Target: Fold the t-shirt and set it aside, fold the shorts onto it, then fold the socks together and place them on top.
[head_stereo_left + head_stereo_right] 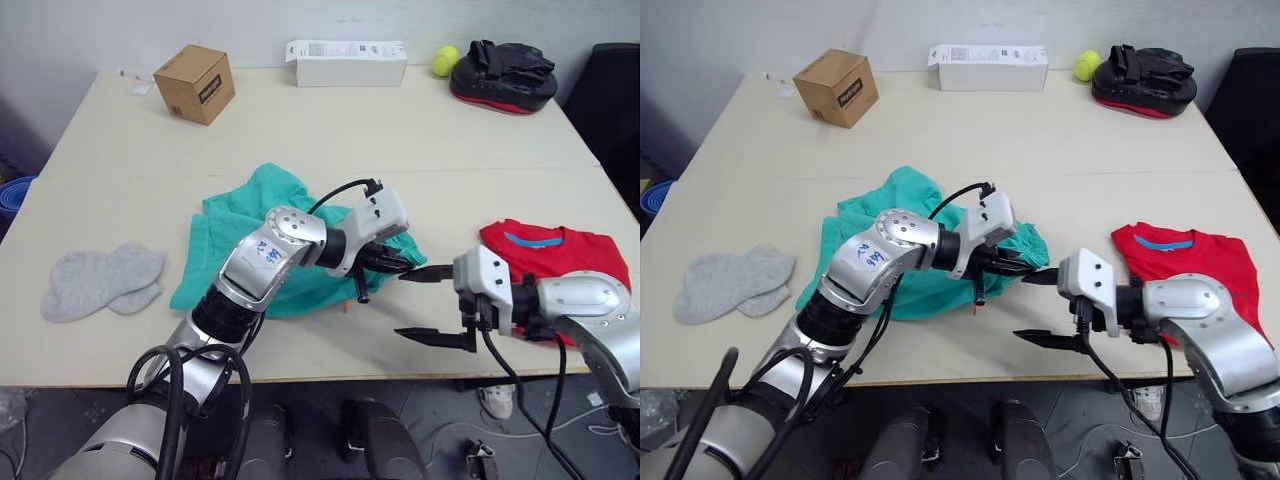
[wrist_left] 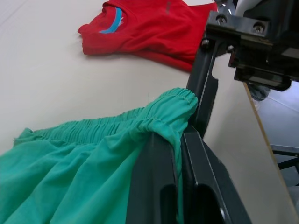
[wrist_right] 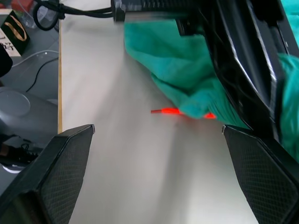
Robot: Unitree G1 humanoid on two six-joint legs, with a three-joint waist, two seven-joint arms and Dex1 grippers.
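Observation:
The teal-green shorts (image 1: 250,225) lie crumpled at the table's middle. My left gripper (image 1: 395,265) is shut on their gathered waistband (image 2: 168,105) at the right-hand edge of the pile, and the cloth is pinched between its fingers. The orange-red drawstring (image 3: 163,111) hangs beneath. My right gripper (image 1: 402,305) is open just to the right of that spot, its upper fingertip almost touching the left gripper. The red t-shirt (image 1: 555,255) lies folded at the table's right, partly behind my right arm. The grey socks (image 1: 100,280) lie flat at the left.
A cardboard box (image 1: 195,83), a white carton (image 1: 345,62), a tennis ball (image 1: 445,60) and a black-and-red pad (image 1: 503,75) stand along the table's far edge. The table's front edge (image 1: 330,375) runs just below both grippers.

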